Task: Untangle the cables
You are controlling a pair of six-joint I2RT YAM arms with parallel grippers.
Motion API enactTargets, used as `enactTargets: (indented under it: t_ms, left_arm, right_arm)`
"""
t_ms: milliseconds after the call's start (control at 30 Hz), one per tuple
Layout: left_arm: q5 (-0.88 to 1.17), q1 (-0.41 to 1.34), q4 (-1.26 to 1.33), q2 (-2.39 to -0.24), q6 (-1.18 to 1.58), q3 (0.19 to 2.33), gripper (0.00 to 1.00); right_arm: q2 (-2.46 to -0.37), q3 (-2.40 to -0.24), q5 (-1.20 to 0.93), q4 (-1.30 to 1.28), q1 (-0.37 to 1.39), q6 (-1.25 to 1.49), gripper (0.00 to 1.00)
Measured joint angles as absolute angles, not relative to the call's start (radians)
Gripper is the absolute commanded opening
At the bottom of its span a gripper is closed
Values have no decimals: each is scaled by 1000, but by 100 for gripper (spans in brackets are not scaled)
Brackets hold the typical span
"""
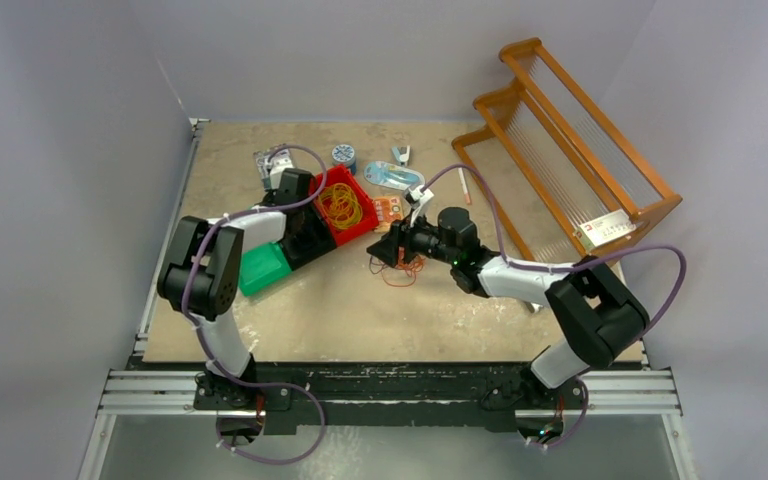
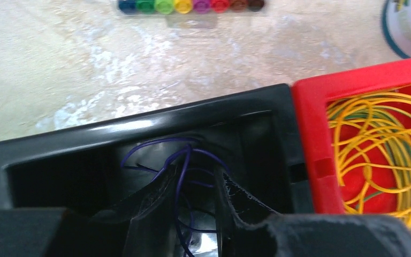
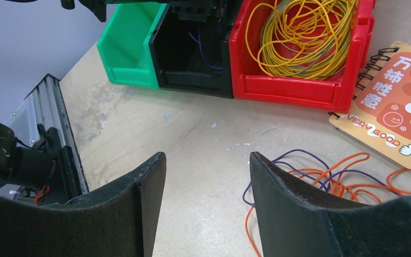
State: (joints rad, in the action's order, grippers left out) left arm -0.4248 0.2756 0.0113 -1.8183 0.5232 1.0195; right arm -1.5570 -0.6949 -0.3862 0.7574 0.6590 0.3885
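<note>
Table [image 1: 360, 300], pale and worn; carries everything below.
Green bin [image 3: 128, 59], black bin [image 2: 139, 128] and red bin [image 3: 294, 88] stand in a row, touching; the red one holds the yellow cables [image 3: 299, 32], sorted.
Orange-and-purple tangle [image 3: 326, 176] lies loose on the table, near a spiral notebook [image 3: 401, 107]; unsorted.
My right gripper [image 3: 207, 158]: jaws wide apart, empty, held well above that tangle.
My left gripper [image 2: 192, 179]: inside the black bin, jaws slightly apart, a purple cable [image 2: 179, 187] hanging through the gap.
Risks: that strand snags a finger and leaves the bin with me; the right gripper pinches both colours, tightening the knot.
</note>
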Motion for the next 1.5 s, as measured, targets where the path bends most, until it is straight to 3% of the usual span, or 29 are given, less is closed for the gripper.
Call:
enactTargets:
  t_ms: [300,733,933,1033,1133,1500]
  left_arm:
    - [-513,268,-91,-1689,575,1014,57]
    - [-446,264,-143,-1488,591,998,58]
    - [-374,394,-141,-1385,591,956,58]
    - [-337,482,-131,-1353,587,914,58]
    - [-275,558,-90,-1348,577,873,58]
    - [-11,689,58,-1517,439,838,56]
  right_arm:
    - [-1473,-695,-315,693,659,388,63]
    - [-1399,-695,-30,542,659,455,68]
    - [-1363,-695,83,435,629,506,66]
    - [-1353,-695,104,386,595,521,60]
    - [-1342,-695,112,354,561,535,54]
    - [-1321,-678,56,338,519,569,55]
